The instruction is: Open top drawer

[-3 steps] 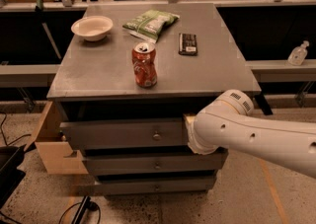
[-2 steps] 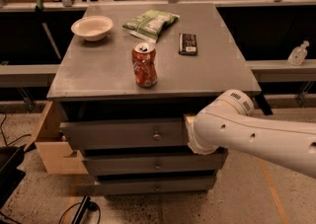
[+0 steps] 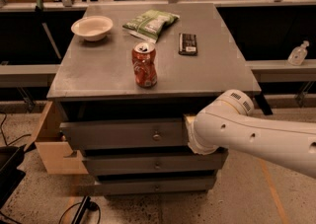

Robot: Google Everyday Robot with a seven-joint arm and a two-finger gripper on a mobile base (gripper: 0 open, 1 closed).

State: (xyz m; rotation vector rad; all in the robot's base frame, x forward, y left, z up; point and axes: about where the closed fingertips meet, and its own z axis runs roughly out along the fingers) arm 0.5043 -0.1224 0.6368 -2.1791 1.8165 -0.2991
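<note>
Three drawers; one can, bowl, bag

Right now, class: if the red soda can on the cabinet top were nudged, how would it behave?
The red soda can stands upright, tall and narrow, so it would probably tip, then roll. Its wall looks dented, so it is likely light and easily crushed. The tool is hidden behind the arm at the top drawer.

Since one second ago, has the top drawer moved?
No. The top drawer stays put below the table edge; end effector hidden behind the arm at its right end.
</note>
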